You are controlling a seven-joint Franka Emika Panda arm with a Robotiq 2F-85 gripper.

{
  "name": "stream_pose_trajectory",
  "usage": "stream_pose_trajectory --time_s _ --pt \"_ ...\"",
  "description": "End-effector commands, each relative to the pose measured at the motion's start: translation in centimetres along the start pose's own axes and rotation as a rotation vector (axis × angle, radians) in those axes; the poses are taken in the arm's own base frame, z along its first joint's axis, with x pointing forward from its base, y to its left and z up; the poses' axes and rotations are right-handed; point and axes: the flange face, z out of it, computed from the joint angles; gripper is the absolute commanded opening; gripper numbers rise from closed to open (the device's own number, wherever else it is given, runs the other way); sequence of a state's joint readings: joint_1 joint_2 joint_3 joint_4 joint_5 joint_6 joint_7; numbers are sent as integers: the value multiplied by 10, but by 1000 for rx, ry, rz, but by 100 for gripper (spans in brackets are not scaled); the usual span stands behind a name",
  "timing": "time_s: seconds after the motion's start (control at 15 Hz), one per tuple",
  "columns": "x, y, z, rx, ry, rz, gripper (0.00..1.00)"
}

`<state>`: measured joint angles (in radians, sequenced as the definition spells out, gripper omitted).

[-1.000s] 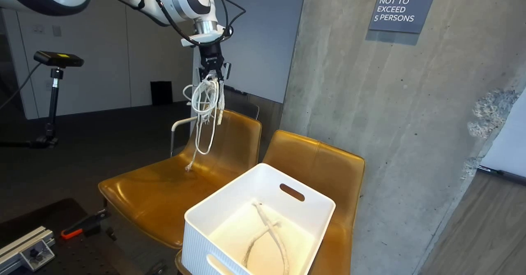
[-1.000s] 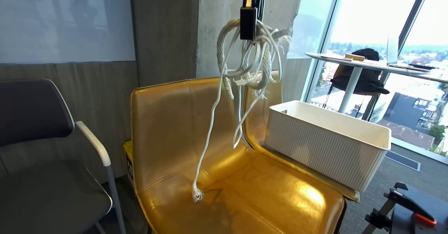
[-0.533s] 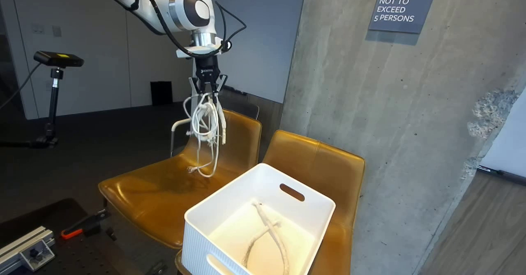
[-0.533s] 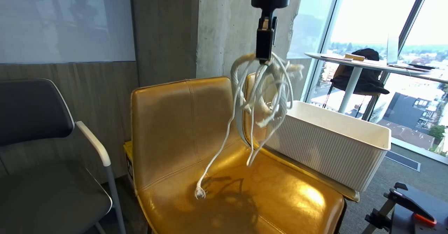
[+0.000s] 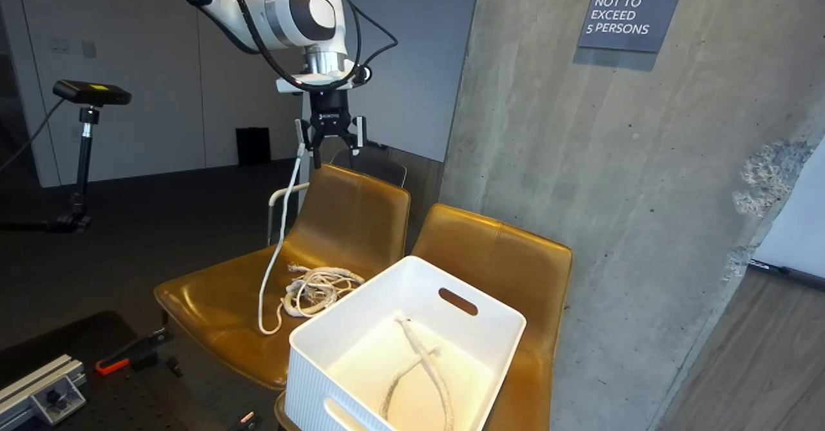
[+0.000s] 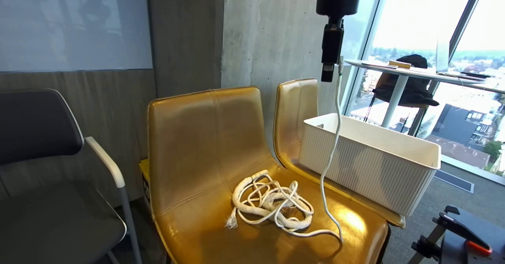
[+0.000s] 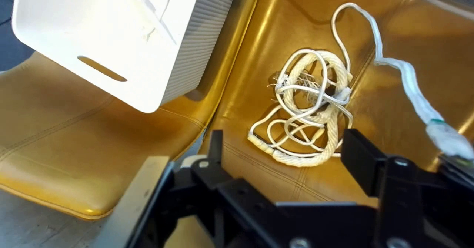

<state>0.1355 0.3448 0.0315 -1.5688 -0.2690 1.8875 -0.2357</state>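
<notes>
The gripper (image 5: 336, 154) is hovering above a chair (image 6: 197, 133), its jaws standing wide apart with nothing between them. A thin white cord (image 6: 335, 142) is hanging at its outer side: the cord's tip, marked with a green band, is resting against the outside of one finger rather than in the gap. What is keeping it there, the pictures are not showing clearly. From the tip, the cord is dropping to the seat, bending there and running back into a loose pile. In that pile, a thick rope (image 7: 331, 133) is lying curled on the seat, with thin loops crossing over it and frayed ends sticking out. In the wrist view, the pile is showing mostly between the two fingers, well below them.

Just beside, a second chair (image 5: 493, 231) is carrying a white box (image 6: 367, 173) with ribbed sides and handle slots. Inside it, two strands (image 5: 425, 357) are lying crossed on the bottom. On the side away from the box, a grey chair (image 6: 37, 126) is standing. A camera (image 5: 92, 93) is sitting on a post, well apart from the gripper. Behind the chairs, a sign (image 5: 635, 9) is hanging on a concrete wall (image 5: 515, 128).
</notes>
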Motion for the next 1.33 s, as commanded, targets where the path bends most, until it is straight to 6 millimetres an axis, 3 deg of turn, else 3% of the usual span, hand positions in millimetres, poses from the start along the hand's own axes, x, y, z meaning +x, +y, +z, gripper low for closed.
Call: stream_pose_trajectory --time_s 0.0,0.33,0.6,0.93,1.27 --pt "-15 13 -2 27 28 22 100" --pt "28 -22 -19 8 215 80 100" --pt "38 -49 -2 -54 288 189 100" --pt "31 -48 28 -178 291 326 100" --pt "27 -36 34 -376 295 431 100"
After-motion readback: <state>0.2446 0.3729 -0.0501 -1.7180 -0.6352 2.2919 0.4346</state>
